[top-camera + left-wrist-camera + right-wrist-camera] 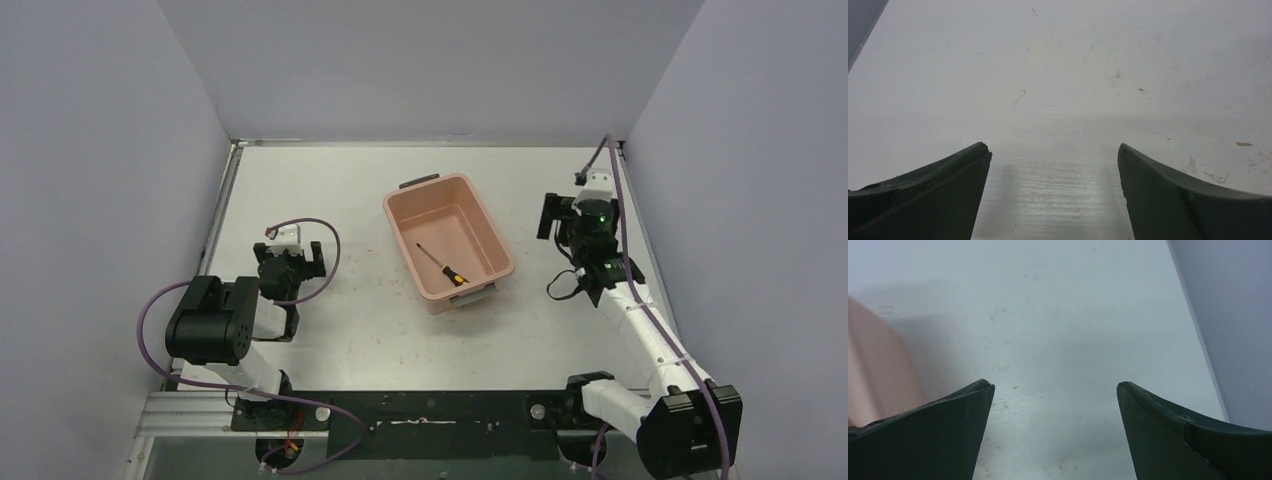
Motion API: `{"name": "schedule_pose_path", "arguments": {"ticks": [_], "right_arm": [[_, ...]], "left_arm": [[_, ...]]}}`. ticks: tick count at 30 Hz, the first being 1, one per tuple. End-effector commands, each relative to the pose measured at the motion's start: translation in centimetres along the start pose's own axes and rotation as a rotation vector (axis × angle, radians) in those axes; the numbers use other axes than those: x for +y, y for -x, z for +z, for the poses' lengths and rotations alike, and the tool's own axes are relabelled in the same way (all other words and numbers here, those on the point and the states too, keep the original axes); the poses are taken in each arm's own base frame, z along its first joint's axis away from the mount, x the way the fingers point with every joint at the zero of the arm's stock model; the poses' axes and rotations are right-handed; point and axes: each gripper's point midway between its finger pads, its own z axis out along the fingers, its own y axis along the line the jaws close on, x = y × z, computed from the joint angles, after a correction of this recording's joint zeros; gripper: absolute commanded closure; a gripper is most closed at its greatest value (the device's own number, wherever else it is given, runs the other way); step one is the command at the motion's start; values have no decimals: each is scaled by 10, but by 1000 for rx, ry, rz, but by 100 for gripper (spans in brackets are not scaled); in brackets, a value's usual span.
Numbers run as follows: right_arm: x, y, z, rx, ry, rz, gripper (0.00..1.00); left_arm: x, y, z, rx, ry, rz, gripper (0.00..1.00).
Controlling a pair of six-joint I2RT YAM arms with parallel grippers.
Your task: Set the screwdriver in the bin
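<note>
Your screwdriver (441, 263) lies flat on the floor of the bin (488, 225), toward its near half. Its long axis runs on a diagonal, roughly along the bin's own length: the thin shaft points far-left and the black-and-yellow handle sits near-right, close to the near end wall. The bin stands mid-surface, turned at a slant, with a dark handle at its far end and a grey one at its near end.

The surface (330, 200) under it is white and matt, with faint scuffs and specks that show best in the wrist views. Plain grey-lilac walls close it in on the left, right and far sides.

The left gripper (1054, 150) hangs low over bare surface with its jaws wide apart, well left of the bin. The right gripper (1054, 387) is spread too, just right of the bin. There you get only a blurred pink strip of the bin's wall at the left edge, and the bottom edge cuts off both sets of fingers
</note>
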Motion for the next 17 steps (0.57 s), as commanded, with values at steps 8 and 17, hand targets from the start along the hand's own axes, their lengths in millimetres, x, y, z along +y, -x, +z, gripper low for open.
{"name": "schedule_pose_path", "arguments": {"ticks": [8, 17], "right_arm": [[-53, -59, 21, -161, -75, 133, 0], [-50, -75, 31, -168, -59, 141, 0]], "left_arm": [[-1, 26, 6, -86, -1, -11, 3], [-1, 26, 6, -84, 1, -10, 3]]}}
